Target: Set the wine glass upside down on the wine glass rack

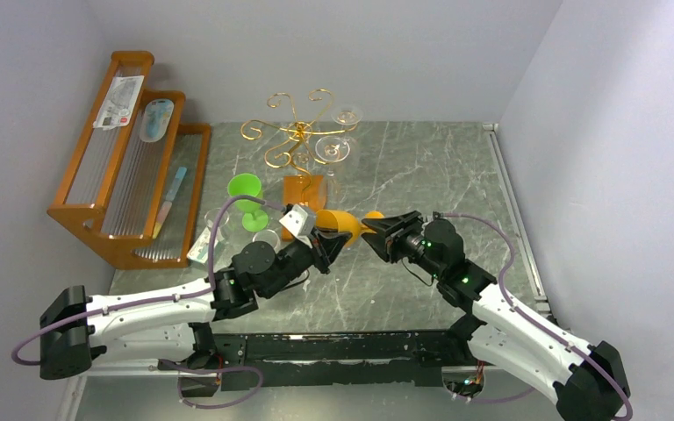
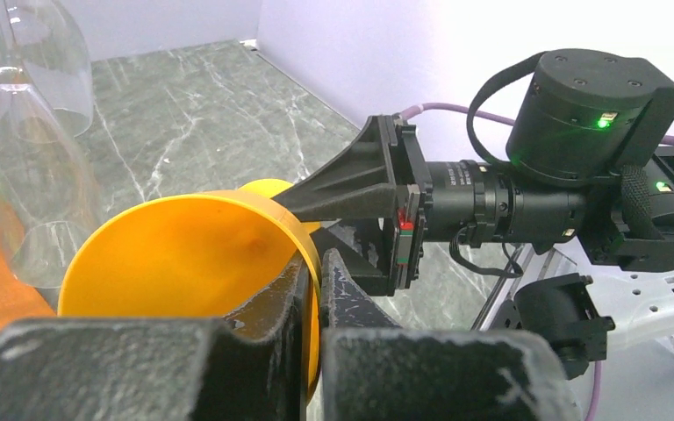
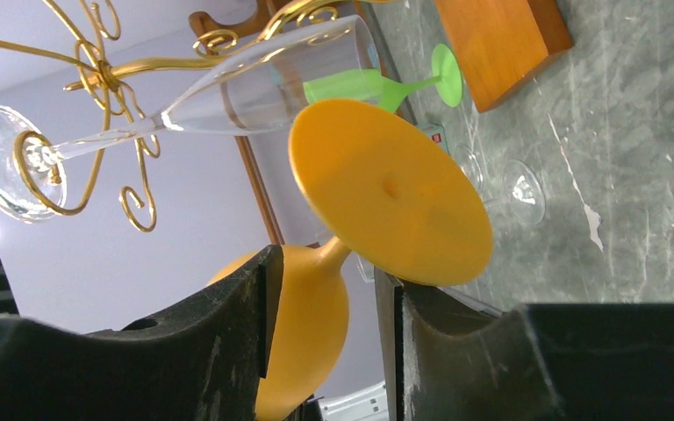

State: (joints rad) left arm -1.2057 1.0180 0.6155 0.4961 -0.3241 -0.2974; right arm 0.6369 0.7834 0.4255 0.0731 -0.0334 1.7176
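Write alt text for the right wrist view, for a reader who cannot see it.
An orange wine glass fills the middle, its stem between the right end effector's open fingers. Behind it, a clear glass hangs from a gold wire rack.

Mid-frame: orange wine glass (image 1: 345, 224) held on its side above the desk (image 1: 456, 175), between the two arms. Left end effector (image 1: 329, 242) is on the bowl side, touching it. Right end effector (image 1: 371, 237) is on the stem/foot side, tips pointing left. Jaw gap of either is unreadable from above. Behind: wine glass rack (image 1: 298, 132), gold wire with curled arms and an orange-brown base. Two clear glasses (image 1: 334, 147) hang upside down on its right arms. Green glass (image 1: 246, 188) stands on the desk left of the base, with a small clear glass (image 1: 268, 239) just in front. Stepped wooden shelf (image 1: 79, 206) stands far left by the wall, packets on its steps.
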